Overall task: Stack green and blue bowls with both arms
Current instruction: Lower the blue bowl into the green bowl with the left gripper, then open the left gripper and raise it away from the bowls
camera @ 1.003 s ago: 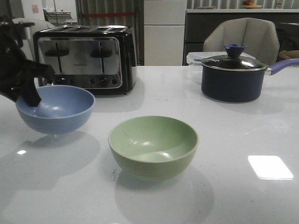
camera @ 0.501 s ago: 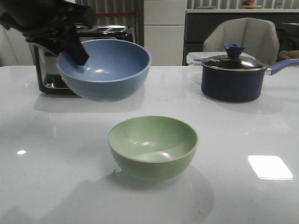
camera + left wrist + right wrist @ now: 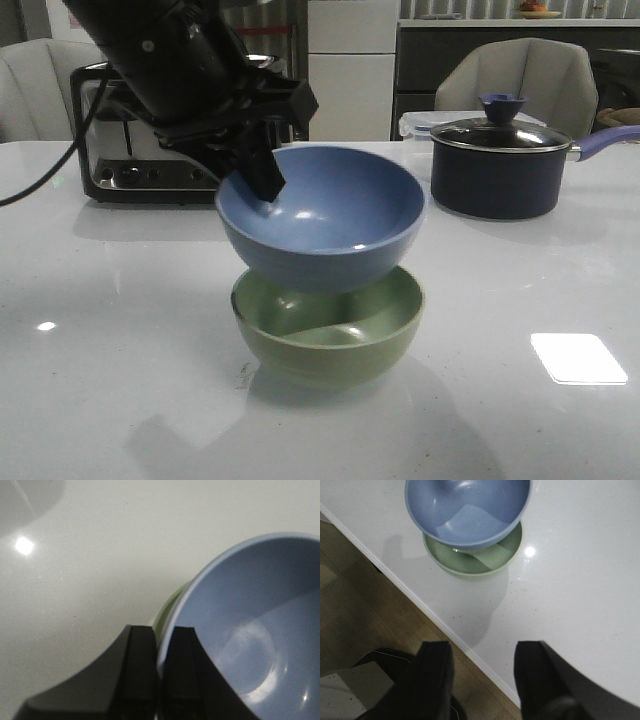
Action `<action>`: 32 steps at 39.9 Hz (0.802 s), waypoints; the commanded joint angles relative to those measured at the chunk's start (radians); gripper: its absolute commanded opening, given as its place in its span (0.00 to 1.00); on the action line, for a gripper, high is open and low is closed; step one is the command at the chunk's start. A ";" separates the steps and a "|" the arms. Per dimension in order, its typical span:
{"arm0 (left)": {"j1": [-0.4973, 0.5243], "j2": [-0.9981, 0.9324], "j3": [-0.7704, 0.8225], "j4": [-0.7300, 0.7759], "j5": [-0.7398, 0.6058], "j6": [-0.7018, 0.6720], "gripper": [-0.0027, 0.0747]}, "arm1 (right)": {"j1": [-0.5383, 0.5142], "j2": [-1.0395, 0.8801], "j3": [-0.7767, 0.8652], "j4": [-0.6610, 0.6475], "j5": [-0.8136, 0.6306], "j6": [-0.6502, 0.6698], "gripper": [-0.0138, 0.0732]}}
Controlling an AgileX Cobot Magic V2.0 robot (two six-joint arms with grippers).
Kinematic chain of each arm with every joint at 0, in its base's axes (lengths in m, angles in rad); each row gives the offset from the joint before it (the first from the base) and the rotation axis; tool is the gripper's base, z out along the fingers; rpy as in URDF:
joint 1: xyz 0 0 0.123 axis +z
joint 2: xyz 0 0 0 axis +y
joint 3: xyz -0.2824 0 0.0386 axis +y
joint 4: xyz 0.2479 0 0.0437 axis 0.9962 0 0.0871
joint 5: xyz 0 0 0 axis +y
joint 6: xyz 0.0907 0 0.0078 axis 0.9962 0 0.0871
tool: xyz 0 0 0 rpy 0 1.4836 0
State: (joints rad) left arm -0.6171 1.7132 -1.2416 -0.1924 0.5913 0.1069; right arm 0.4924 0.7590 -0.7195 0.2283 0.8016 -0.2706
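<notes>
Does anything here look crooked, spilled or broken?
Nothing spilled or broken. The blue bowl hangs tilted over the green bowl, pinched at its rim by the left end effector; whether they touch is unclear.

two bowls, one blue bowl [image 3: 322,222], one green bowl [image 3: 328,330], one toaster [image 3: 135,160], one lidded saucepan [image 3: 500,165], two chairs [image 3: 515,85]

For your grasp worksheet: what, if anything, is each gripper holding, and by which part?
The left gripper pinches the blue bowl by its rim; the right gripper holds nothing.
</notes>
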 commanded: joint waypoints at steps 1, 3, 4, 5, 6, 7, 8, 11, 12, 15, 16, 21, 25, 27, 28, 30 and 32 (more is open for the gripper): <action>-0.009 -0.013 -0.034 -0.040 -0.057 0.001 0.15 | 0.000 -0.004 -0.026 0.005 -0.048 -0.012 0.63; -0.009 0.003 -0.034 -0.047 -0.057 0.001 0.15 | 0.000 -0.004 -0.026 0.005 -0.048 -0.012 0.63; -0.009 0.009 -0.034 -0.055 -0.057 0.001 0.15 | 0.000 -0.004 -0.026 0.005 -0.048 -0.012 0.63; -0.009 0.018 -0.034 -0.055 -0.057 0.001 0.15 | 0.000 -0.004 -0.026 0.005 -0.048 -0.012 0.63; -0.009 0.021 -0.034 -0.055 -0.057 0.001 0.15 | 0.000 -0.004 -0.026 0.005 -0.048 -0.012 0.63; -0.009 0.029 -0.034 -0.055 -0.057 0.001 0.15 | 0.000 -0.004 -0.026 0.005 -0.048 -0.012 0.63; -0.009 0.034 -0.034 -0.055 -0.055 0.001 0.15 | 0.000 -0.004 -0.026 0.005 -0.048 -0.012 0.63; -0.009 0.049 -0.034 -0.055 -0.055 0.001 0.16 | 0.000 -0.004 -0.026 0.005 -0.048 -0.012 0.63; -0.009 0.054 -0.034 -0.055 -0.055 0.001 0.16 | 0.000 -0.004 -0.026 0.005 -0.048 -0.012 0.63; -0.009 0.071 -0.034 -0.055 -0.062 0.001 0.21 | 0.000 -0.004 -0.026 0.005 -0.048 -0.012 0.63; -0.009 0.073 -0.034 -0.055 -0.064 0.001 0.22 | 0.000 -0.004 -0.026 0.005 -0.048 -0.012 0.63; -0.009 0.080 -0.034 -0.061 -0.075 0.001 0.42 | 0.000 -0.004 -0.026 0.005 -0.048 -0.012 0.63; -0.009 0.069 -0.036 -0.063 -0.080 0.001 0.60 | 0.000 -0.004 -0.026 0.005 -0.048 -0.012 0.63; -0.009 0.058 -0.036 -0.063 -0.076 0.001 0.61 | 0.000 -0.004 -0.026 0.005 -0.048 -0.012 0.63; -0.009 0.052 -0.036 -0.060 -0.076 0.001 0.61 | 0.000 -0.004 -0.026 0.005 -0.048 -0.012 0.63; -0.009 0.031 -0.036 -0.053 -0.074 0.001 0.61 | 0.000 -0.004 -0.026 0.005 -0.048 -0.012 0.63; -0.009 0.003 -0.036 -0.035 -0.068 0.001 0.61 | 0.000 -0.004 -0.026 0.005 -0.048 -0.012 0.63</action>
State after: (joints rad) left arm -0.6171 1.8145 -1.2461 -0.2339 0.5572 0.1069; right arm 0.4924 0.7590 -0.7195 0.2283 0.8016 -0.2706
